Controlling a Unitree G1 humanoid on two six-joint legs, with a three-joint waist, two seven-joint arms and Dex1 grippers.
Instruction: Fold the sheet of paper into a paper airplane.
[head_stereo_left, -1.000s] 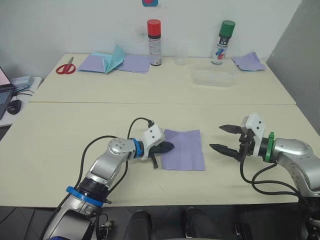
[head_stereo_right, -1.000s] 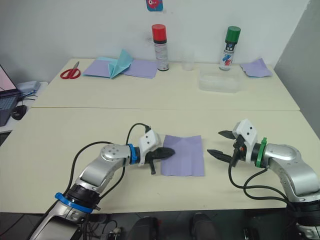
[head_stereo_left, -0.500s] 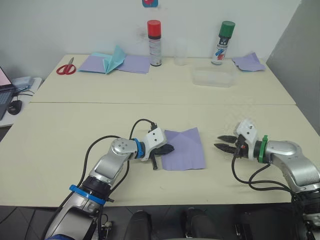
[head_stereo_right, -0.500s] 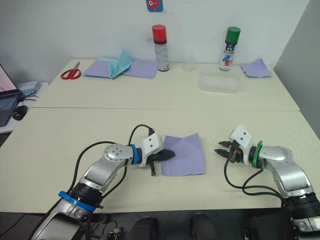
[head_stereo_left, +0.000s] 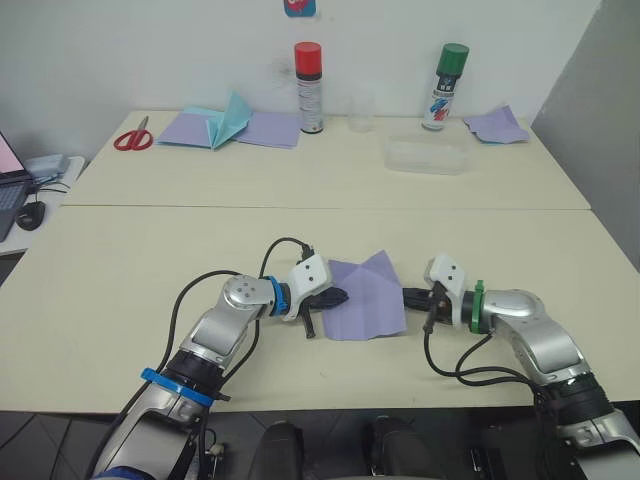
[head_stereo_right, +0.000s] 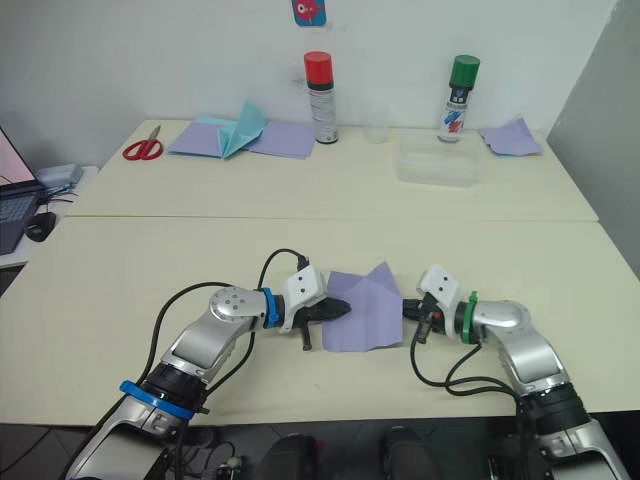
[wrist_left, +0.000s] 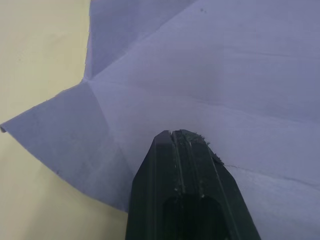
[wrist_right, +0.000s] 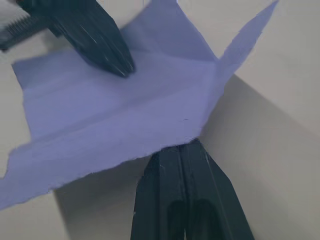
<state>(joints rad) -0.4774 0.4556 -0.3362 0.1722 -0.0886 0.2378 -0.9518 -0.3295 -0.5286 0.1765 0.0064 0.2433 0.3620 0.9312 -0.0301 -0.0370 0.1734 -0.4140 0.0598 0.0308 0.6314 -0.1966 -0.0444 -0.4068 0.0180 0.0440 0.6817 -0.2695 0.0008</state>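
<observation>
The sheet of paper (head_stereo_left: 365, 295) is lilac with crease lines and lies near the table's front edge, between both grippers. Its far right corner and right edge are buckled up off the table. My left gripper (head_stereo_left: 338, 296) is shut, and its tip (wrist_left: 172, 135) presses down on the sheet's left edge. My right gripper (head_stereo_left: 405, 297) is shut too, with its tip (wrist_right: 185, 147) against the sheet's right edge, under the lifted part (wrist_right: 125, 110). The paper airplane is yet to be folded from the lilac sheet.
At the back of the table stand a red-capped spray can (head_stereo_left: 309, 85), a clear cup (head_stereo_left: 360, 110), a green-capped can (head_stereo_left: 444, 85) and a clear plastic container (head_stereo_left: 428, 155). Red scissors (head_stereo_left: 130, 135), teal paper on lilac sheets (head_stereo_left: 230, 122) and another lilac piece (head_stereo_left: 497, 124) lie there too.
My right gripper went from open to shut and moved left across the table to the sheet's right edge. That edge has buckled upward. The left gripper stayed put on the left edge.
</observation>
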